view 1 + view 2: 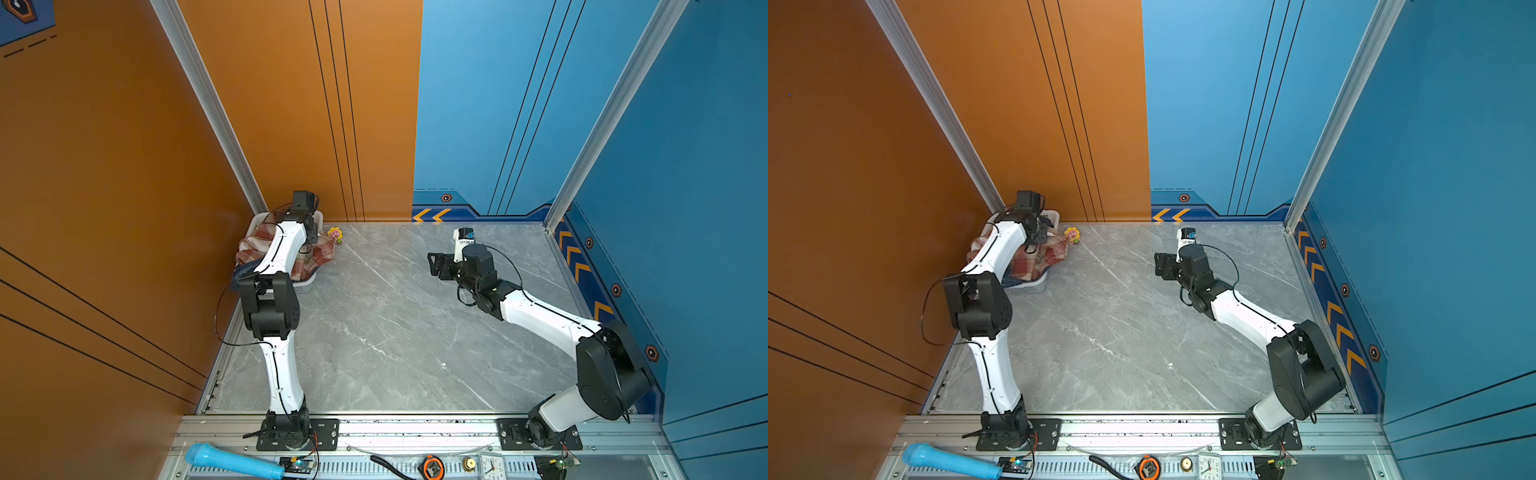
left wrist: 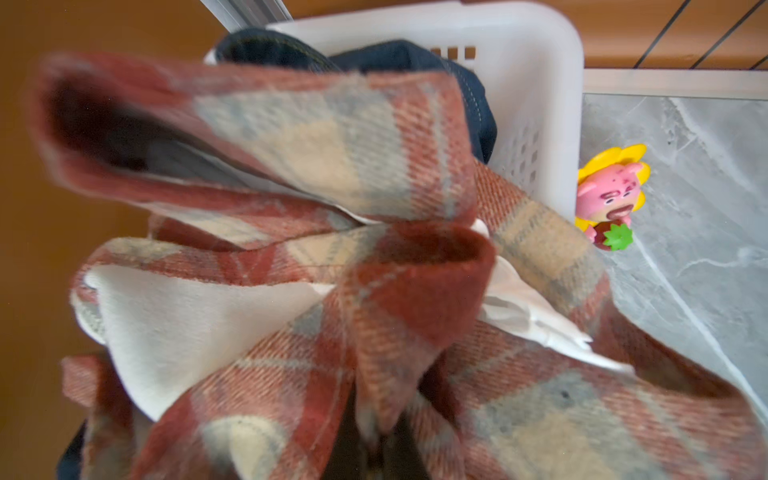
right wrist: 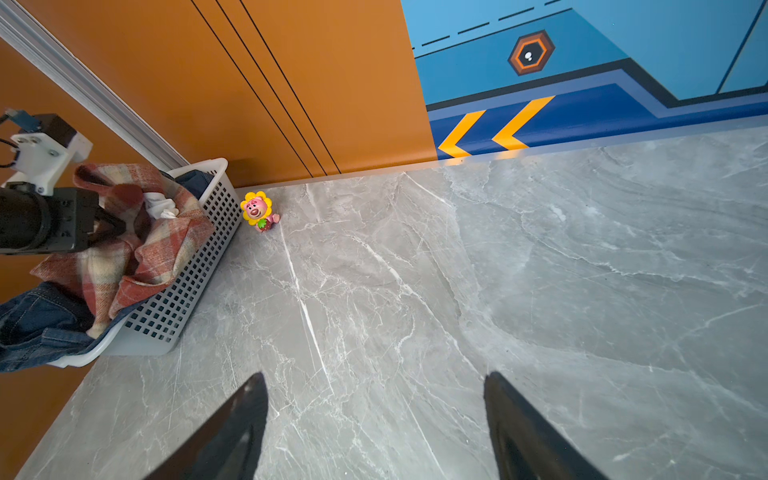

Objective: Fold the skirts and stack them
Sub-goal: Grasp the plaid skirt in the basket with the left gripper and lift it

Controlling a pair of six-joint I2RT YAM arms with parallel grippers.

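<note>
Basket first: white perforated basket [image 3: 187, 282] sits in the tabletop's 10 o'clock corner, against the orange wall [image 1: 104, 166]. It's stuffed. The plaid skirt [image 3: 166, 249] is on top, bunched, white lining showing, one flap draped over the rim at the basket's 3 o'clock. Dark blue denim [image 3: 37, 324] lies under it and spills over the basket's 8 o'clock end. Can't tell if that's one denim skirt or two.

Left gripper [image 3: 118, 227] is down in the basket, jaws together on a fold of the plaid; the wrist view shows the cloth gathered into it. Right gripper [image 3: 376, 376] hovers over bare table at about 1 o'clock from centre, jaws wide apart, holding nothing.

A small pink bear toy [image 1: 336, 235] with sunflower petals stands on the table just beside the basket's 2 o'clock corner.

The grey marble tabletop [image 1: 395, 332] is otherwise bare. Blue wall [image 1: 685, 166] runs from 12 round to 3. The front rail at 6 o'clock carries a blue microphone [image 1: 232, 461], an orange tape measure [image 1: 432, 467] and a small clock [image 1: 492, 467].
</note>
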